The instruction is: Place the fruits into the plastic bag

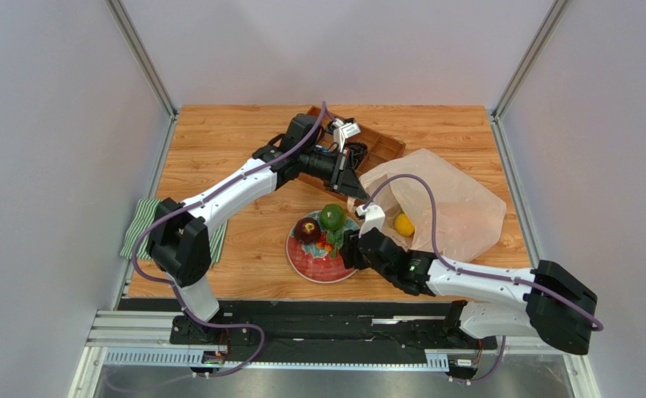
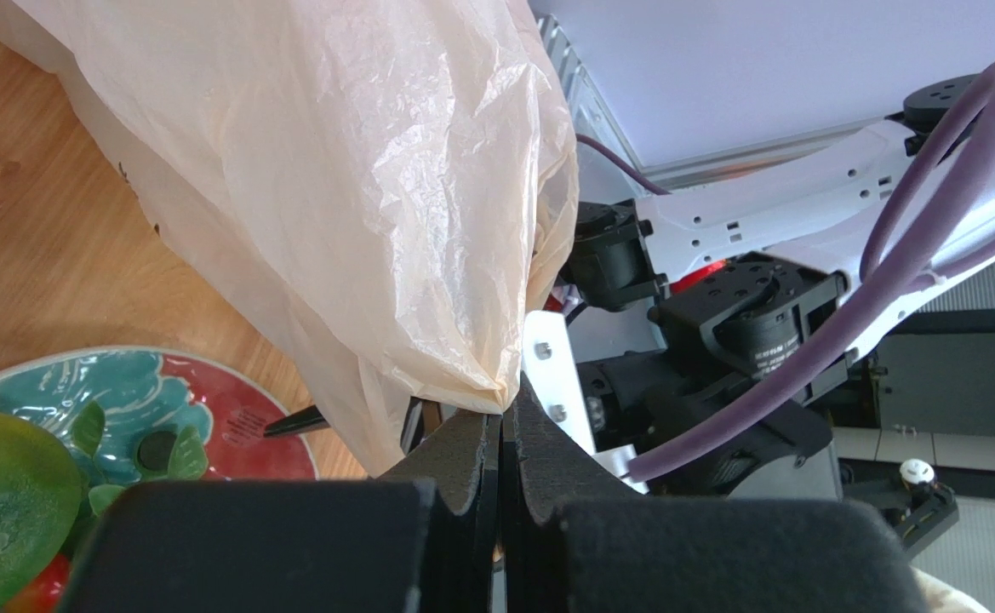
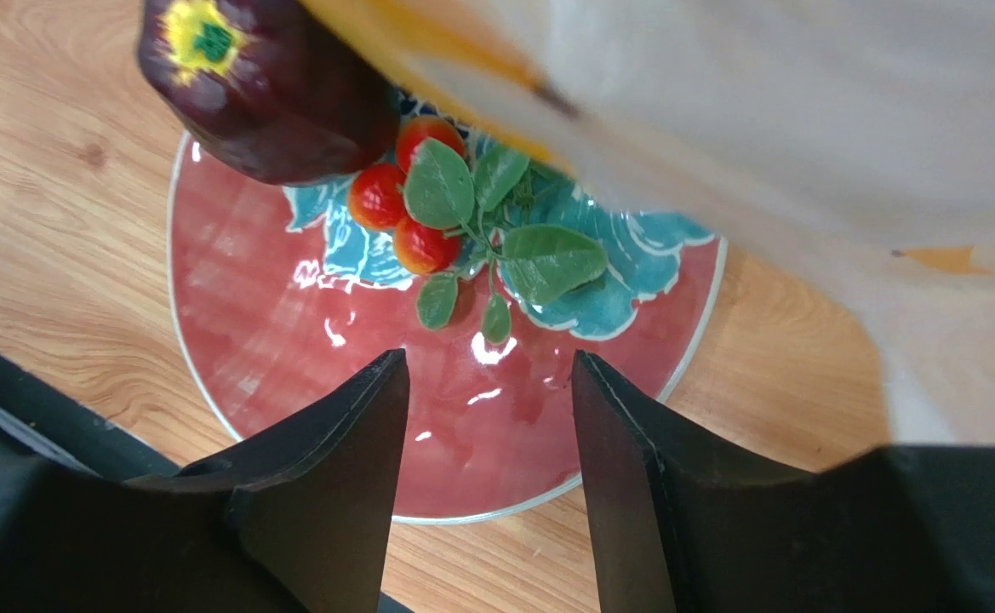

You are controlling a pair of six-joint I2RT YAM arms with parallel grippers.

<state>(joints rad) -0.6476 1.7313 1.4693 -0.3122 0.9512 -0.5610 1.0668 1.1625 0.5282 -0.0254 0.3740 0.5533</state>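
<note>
The plastic bag (image 1: 455,207) lies at the right with a small yellow fruit (image 1: 403,224) inside its open mouth. My left gripper (image 1: 353,196) is shut on the bag's edge (image 2: 496,370) and holds it up. A dark red apple (image 1: 307,230) and a green round fruit (image 1: 332,217) sit on the red-rimmed plate (image 1: 314,272). My right gripper (image 1: 348,249) is open and empty, low over the plate's near right part (image 3: 490,364). In the right wrist view the apple (image 3: 272,90) lies beyond the fingers, at the upper left. The green fruit is out of view.
A brown wooden tray (image 1: 382,149) stands behind the left gripper. A green striped cloth (image 1: 139,228) lies at the table's left edge. The bag (image 3: 784,115) hangs close over the plate (image 3: 272,332). The right arm (image 2: 745,319) is close beside the left gripper.
</note>
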